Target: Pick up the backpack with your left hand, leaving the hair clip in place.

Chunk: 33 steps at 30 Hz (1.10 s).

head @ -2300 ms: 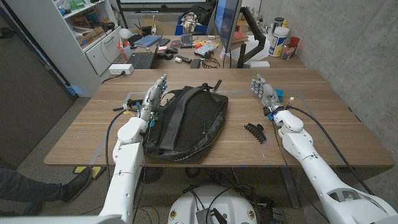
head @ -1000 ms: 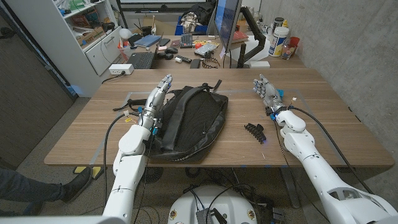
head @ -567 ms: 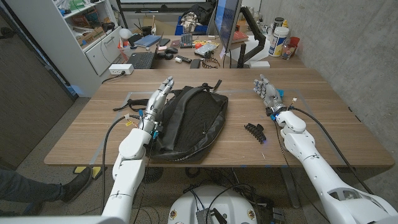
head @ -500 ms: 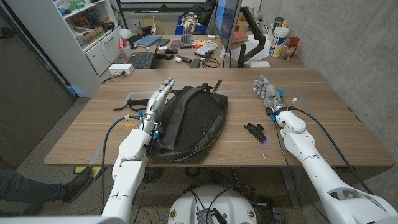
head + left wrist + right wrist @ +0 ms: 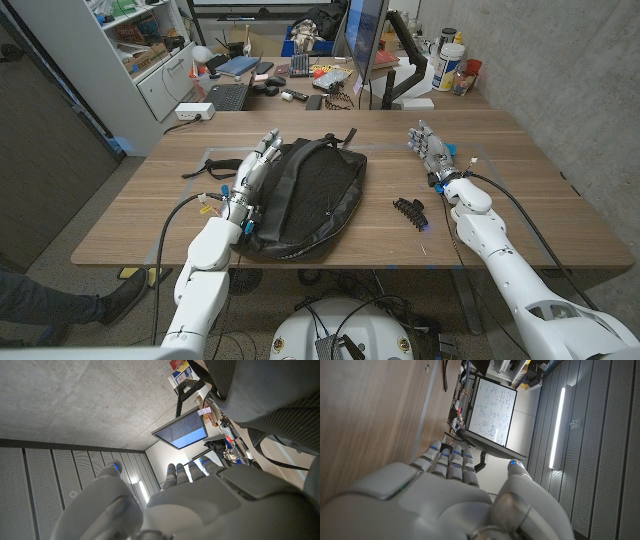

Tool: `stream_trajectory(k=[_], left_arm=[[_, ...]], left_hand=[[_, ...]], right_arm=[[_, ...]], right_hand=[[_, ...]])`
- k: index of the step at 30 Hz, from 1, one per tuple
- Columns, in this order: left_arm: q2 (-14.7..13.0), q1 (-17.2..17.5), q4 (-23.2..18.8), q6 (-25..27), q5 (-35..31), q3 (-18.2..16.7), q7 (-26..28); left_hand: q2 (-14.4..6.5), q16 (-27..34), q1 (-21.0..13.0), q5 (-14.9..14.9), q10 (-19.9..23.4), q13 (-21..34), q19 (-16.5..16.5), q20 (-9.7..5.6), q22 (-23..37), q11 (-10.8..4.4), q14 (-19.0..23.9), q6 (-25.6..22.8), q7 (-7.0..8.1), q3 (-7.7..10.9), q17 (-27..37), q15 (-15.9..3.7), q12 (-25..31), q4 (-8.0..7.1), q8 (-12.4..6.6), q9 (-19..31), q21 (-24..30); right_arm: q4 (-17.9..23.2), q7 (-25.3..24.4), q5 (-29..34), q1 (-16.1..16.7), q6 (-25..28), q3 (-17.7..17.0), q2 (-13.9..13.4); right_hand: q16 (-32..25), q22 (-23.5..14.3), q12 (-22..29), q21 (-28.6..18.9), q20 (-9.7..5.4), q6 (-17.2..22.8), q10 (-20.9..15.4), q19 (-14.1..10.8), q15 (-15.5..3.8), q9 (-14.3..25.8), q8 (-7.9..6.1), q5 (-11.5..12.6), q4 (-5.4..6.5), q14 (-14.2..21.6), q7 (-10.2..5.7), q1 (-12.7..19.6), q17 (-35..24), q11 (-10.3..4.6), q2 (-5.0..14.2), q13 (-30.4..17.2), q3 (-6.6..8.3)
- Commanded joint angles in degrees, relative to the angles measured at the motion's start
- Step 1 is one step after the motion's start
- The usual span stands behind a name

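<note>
The backpack [image 5: 305, 195] lies flat in the middle of the wooden surface [image 5: 520, 215], back panel up, its padded shoulder straps running lengthwise across the dark mesh. It looks soft and slumped, probably light and close to empty, so it should fold and sag when lifted instead of keeping its shape. Whether anything is inside cannot be told, since no opening shows. The fabric itself would likely bunch and slip under the fingers; the straps or the loop at the far end look like the surer places to take hold, because a strap gives something to hook around.

The left hand [image 5: 255, 165] hangs at the backpack's left edge, beside the near strap, fingers straight and slightly apart, holding nothing. In the left wrist view the same hand [image 5: 200, 495] shows its back, fingertips extended, with the bag's mesh off to one side.

The hair clip [image 5: 409, 211], a small black claw type, sits on the bare wood to the right of the backpack, apart from it and not touching. A lift that drags the bag sideways could brush it, so a straight upward pull seems safer.

The right hand [image 5: 428, 147] stands well off by the far right, fingers spread, idle and empty.
</note>
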<state>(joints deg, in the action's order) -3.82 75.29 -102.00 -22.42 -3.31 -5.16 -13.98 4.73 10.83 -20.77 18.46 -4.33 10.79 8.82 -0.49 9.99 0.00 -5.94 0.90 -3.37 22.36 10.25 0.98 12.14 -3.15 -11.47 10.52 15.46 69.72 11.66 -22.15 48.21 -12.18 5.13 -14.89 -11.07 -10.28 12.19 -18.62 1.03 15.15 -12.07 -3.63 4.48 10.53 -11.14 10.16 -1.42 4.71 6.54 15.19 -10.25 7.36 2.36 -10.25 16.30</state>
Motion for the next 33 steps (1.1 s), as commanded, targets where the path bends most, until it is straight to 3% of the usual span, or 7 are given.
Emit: stream_trajectory(k=[1,33], left_arm=[[-1.5,4.2,-4.0,-1.4,-2.0,0.7,3.6],[-6.5,10.6,-9.7,-4.3,-3.9,2.8,8.0]], left_hand=[[0.0,0.4,-0.7,0.4,0.4,0.2,0.1,0.45,0.3,0.25,0.1,-0.2,-0.09,0.14,0.2,0.00,0.2,0.26,-0.27,0.2,0.0],[-0.1,0.4,-1.6,0.2,1.0,0.2,0.1,1.03,0.4,0.40,0.8,-0.8,0.09,0.06,0.2,0.21,0.2,0.72,-0.32,0.2,-0.6]], right_arm=[[-1.5,0.2,-0.1,-0.6,-0.9,0.0,0.5],[-1.2,0.5,-0.7,-0.7,-0.7,-0.8,-0.1]], right_hand=[[0.1,-0.1,-0.2,0.1,0.26,0.1,-0.2,0.2,0.14,0.2,0.02,0.4,-0.26,0.3,-0.27,0.1,-0.3,-0.35,0.55,-0.2,0.01],[0.2,-0.1,-0.2,0.6,0.29,0.1,-0.3,0.1,0.13,0.2,0.05,0.4,-0.48,0.4,-0.60,0.2,-0.2,-0.41,0.60,-0.2,-0.14]])
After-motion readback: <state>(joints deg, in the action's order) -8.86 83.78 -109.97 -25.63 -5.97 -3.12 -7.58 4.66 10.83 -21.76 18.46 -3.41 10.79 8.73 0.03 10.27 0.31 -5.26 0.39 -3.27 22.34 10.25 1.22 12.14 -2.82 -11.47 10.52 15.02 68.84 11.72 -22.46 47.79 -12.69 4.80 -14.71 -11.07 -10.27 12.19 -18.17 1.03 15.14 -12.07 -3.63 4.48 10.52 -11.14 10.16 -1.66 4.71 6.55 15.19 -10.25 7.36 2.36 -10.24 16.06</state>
